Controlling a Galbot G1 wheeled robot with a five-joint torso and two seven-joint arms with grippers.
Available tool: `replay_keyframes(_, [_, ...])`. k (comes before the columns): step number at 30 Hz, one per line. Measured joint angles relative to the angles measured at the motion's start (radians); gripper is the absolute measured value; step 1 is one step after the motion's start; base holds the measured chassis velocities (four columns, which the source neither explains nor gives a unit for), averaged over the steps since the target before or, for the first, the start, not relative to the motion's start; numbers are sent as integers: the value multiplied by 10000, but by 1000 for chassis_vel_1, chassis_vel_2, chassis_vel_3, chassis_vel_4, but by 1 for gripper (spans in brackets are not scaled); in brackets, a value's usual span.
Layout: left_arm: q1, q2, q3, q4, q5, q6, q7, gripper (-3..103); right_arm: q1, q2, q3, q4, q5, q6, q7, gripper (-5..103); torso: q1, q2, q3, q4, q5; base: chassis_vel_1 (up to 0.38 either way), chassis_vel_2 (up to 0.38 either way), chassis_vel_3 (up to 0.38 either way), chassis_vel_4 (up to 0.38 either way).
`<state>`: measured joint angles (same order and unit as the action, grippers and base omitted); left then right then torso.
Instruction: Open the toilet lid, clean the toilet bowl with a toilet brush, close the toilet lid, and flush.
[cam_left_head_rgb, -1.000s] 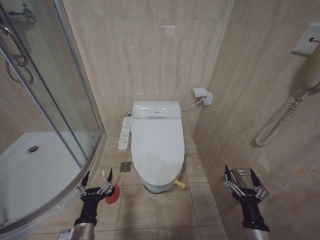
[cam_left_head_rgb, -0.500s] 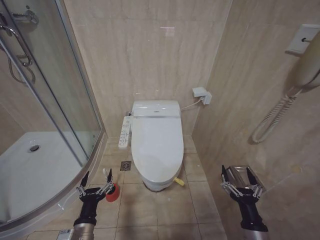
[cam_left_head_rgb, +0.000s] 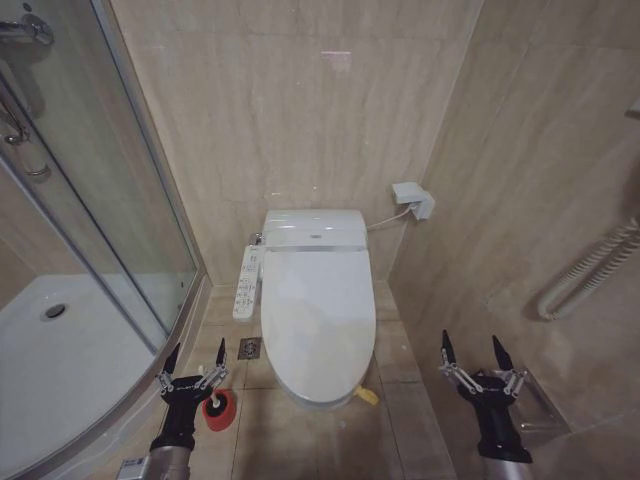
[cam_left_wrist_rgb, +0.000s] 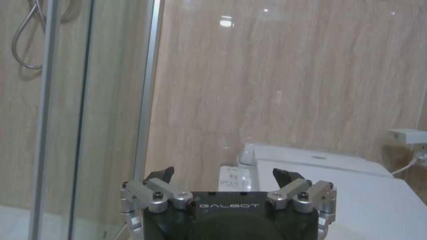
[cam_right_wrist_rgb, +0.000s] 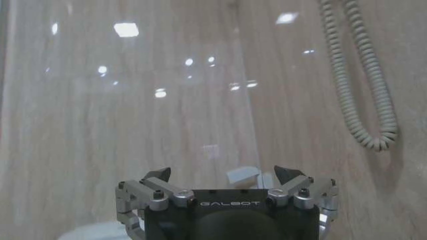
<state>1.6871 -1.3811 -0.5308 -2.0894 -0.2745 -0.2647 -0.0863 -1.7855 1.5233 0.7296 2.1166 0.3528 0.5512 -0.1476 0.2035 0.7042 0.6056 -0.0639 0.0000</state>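
I am holding my left hand (cam_left_head_rgb: 193, 362) and right hand (cam_left_head_rgb: 468, 355) spread open and empty, flanking the closed large glossy white plastic toilet lid (cam_left_head_rgb: 317, 315), whose long axis is running straight ahead between them, the left hand nearer.

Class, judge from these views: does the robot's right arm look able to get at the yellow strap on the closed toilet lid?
Probably yes. The right gripper is open and empty, with bare floor between it and the yellow strap at the toilet lid front edge.
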Motion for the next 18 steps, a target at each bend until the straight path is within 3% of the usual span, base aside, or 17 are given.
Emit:
replay_keyframes(3, [-17, 41, -5, 109, 0, -110, 0, 100, -295, -355, -164, 9, -1178, -108, 638, 100, -10, 4, -4, -3, 0, 27, -10, -18, 14])
replay_keyframes(4, [-17, 41, -5, 109, 0, -110, 0, 100, -295, -355, -164, 9, -1178, -108, 638, 100, -10, 4, -4, -3, 0, 82, -30, -53, 43])
replay_keyframes(7, [-98, 171, -8, 310, 0, -215, -4, 100, -601, -1162, -472, -140, -2140, -267, 1077, 100, -11, 5, -4, -2, 1, 41, -23, -37, 24])
replay_keyframes(18, [-230, 167, 98, 562, -100, -243, -16, 100, -761, -3288, -1586, -1590, -3421, -401, 1341, 100, -6, 3, -2, -1, 2, 0, 0, 0, 0])
